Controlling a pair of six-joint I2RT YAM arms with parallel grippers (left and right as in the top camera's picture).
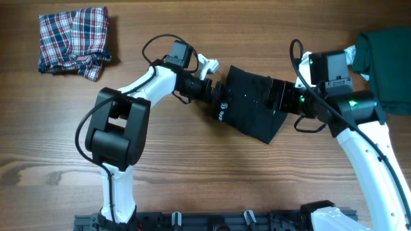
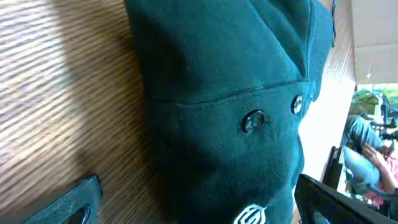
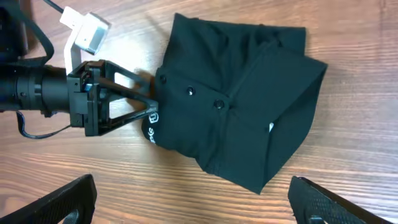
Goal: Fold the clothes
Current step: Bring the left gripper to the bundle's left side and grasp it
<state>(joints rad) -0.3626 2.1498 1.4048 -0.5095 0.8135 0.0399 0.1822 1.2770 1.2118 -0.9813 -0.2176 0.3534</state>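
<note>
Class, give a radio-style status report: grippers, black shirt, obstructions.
Left gripper and right gripper open, at opposite ends of black shirt. Shirt folded compact, mid-table. Plaid garment far left, green garment far right; nothing blocking.

Bright, even light with soft shadows; black shirt (image 2: 217, 74) blurred in left wrist view.

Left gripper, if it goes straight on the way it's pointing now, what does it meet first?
The black shirt. The left gripper points at the shirt's near edge by the white logo, with its fingers open. It may be touching the cloth now, but depth is unclear.
</note>
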